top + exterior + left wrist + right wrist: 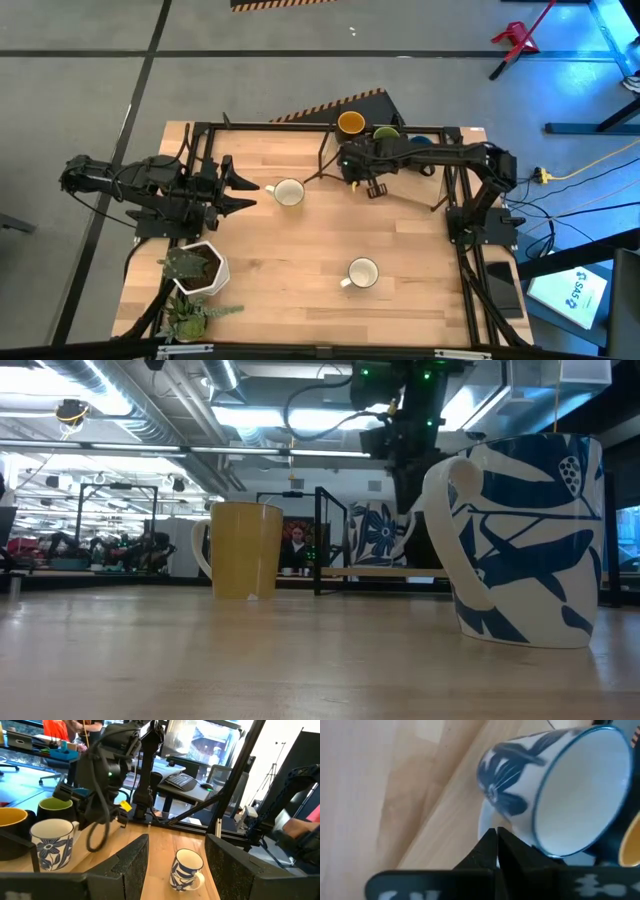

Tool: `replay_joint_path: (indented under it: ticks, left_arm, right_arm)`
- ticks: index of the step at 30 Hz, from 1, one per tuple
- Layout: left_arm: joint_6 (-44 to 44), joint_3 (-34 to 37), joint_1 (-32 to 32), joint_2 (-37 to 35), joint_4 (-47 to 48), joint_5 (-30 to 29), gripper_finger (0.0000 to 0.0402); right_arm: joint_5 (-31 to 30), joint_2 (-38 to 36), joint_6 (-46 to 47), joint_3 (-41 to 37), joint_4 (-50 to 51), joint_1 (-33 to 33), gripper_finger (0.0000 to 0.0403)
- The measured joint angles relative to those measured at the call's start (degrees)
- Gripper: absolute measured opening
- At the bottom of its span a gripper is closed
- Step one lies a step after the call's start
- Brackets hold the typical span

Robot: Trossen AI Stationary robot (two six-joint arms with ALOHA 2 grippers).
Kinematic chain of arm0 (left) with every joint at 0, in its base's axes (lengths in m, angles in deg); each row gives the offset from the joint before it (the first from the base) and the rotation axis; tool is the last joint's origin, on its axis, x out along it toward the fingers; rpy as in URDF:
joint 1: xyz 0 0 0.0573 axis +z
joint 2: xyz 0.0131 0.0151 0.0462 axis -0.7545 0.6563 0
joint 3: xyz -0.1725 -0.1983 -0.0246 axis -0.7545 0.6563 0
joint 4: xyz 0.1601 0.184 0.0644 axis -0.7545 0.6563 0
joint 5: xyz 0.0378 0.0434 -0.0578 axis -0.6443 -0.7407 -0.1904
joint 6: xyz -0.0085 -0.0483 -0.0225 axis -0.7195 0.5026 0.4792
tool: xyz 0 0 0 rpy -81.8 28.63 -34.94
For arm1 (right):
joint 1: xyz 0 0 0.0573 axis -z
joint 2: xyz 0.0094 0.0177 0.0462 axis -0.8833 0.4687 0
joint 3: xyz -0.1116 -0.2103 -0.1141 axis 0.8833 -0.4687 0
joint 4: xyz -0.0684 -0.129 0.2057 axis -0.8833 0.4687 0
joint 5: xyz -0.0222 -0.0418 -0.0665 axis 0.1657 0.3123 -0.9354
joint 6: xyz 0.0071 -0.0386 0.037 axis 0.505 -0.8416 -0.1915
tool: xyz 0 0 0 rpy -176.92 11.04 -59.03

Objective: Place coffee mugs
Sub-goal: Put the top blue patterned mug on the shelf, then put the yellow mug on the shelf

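My right gripper [352, 168] reaches in from the table's right and is shut on nothing, beside a white mug with blue flowers [540, 785], which the arm hides in the high view. The dark mug with the yellow inside [350, 123], the olive mug [385, 132] and the blue mug [421, 140] stand together at the far edge. A mug with a white inside [288, 192], yellowish outside in the low view [245, 550], stands mid-table. Just left of it is my left gripper [240, 190], open and touching nothing. A white-and-blue mug [362, 272] stands toward the near edge. My right gripper comes down from above at the flowered mug's white handle [487, 817], which lies right at the shut fingertips [490, 837]. In the low view the mug [375, 535] stands upright on a raised shelf by the gripper, its base clear of the table.
A white hexagonal plant pot [200, 268] and a second small plant [190, 315] sit at the near left corner. A black frame [320, 127] runs along the far and side edges. Bare wood lies between the two standing mugs and toward the right.
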Motion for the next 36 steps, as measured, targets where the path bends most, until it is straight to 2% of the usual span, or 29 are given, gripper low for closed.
replay_joint_path:
  ticks: [6,10,18,20,23,27,31,36]
  left_arm:
    - [0.00,0.01,0.00,0.00,0.00,-0.04,0.0188]
    - [0.00,0.00,0.00,0.00,0.00,-0.04,0.0188]
    - [0.11,0.00,0.00,0.00,0.00,-0.04,0.0188]
    - [0.15,0.00,0.00,0.00,0.00,0.00,0.0188]
    - [0.15,0.02,0.00,0.00,0.00,0.28,0.0188]
    - [-0.16,0.02,0.00,-0.01,0.02,0.35,0.0188]
    - [-0.06,0.02,0.01,-0.02,0.01,0.39,0.0188]
    - [1.05,0.05,0.01,-0.14,-0.14,0.39,0.0188]
  right_arm:
    - [0.29,0.00,-2.53,0.00,-2.64,1.02,0.0001]
    - [-1.80,0.00,-5.12,0.07,-5.85,0.86,0.0003]
    - [-1.02,0.00,-5.21,0.07,-7.98,0.86,0.0001]
    - [1.80,-0.08,-5.10,0.07,-7.66,0.45,0.0001]
    - [9.23,-0.70,-4.87,0.49,-9.48,-1.29,0.0001]
    - [18.38,-0.29,-6.99,1.68,-19.47,-6.73,0.0002]
    - [16.62,1.20,-13.67,1.65,-28.59,-12.24,0.0041]
    - [14.91,4.49,-18.28,1.64,-36.85,-13.76,0.0142]
